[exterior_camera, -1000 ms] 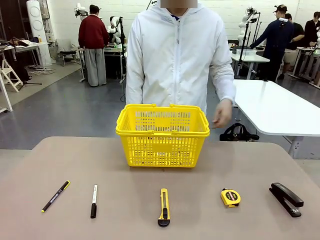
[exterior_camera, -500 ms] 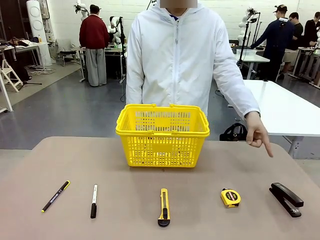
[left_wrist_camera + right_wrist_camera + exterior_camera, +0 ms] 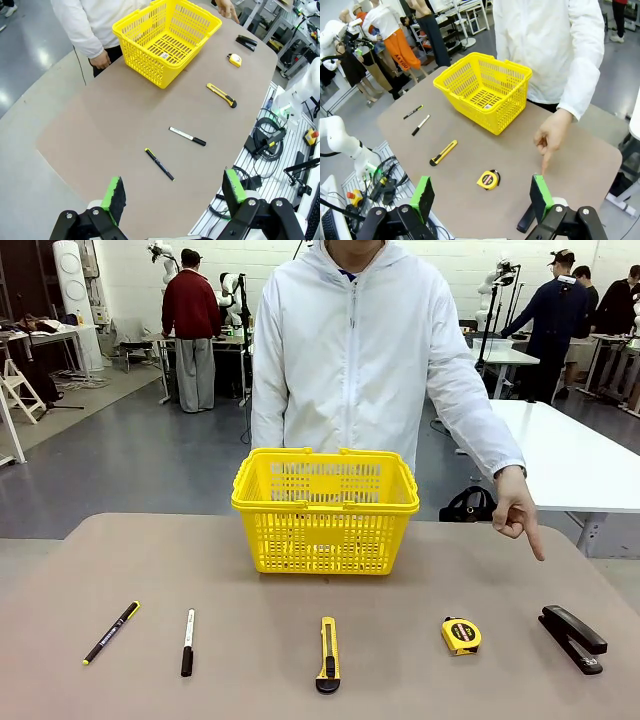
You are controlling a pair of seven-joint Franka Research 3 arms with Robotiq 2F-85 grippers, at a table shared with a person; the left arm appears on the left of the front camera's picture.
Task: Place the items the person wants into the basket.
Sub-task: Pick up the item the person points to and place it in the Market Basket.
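Left fingers [image 3: 114, 192] and right fingers [image 3: 423, 196] apart, empty. Black pen [image 3: 111, 632] and marker [image 3: 188, 641] lie on the desk, lower left of front view, long axes near-to-far, basket [image 3: 325, 510] beyond. Left arm likely nearer. Person's hand [image 3: 517, 515] points down at right, above stapler [image 3: 572, 637].

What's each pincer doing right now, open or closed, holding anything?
Left black pincer with green pads: open, empty.
Right black pincer with green pads: open, empty.
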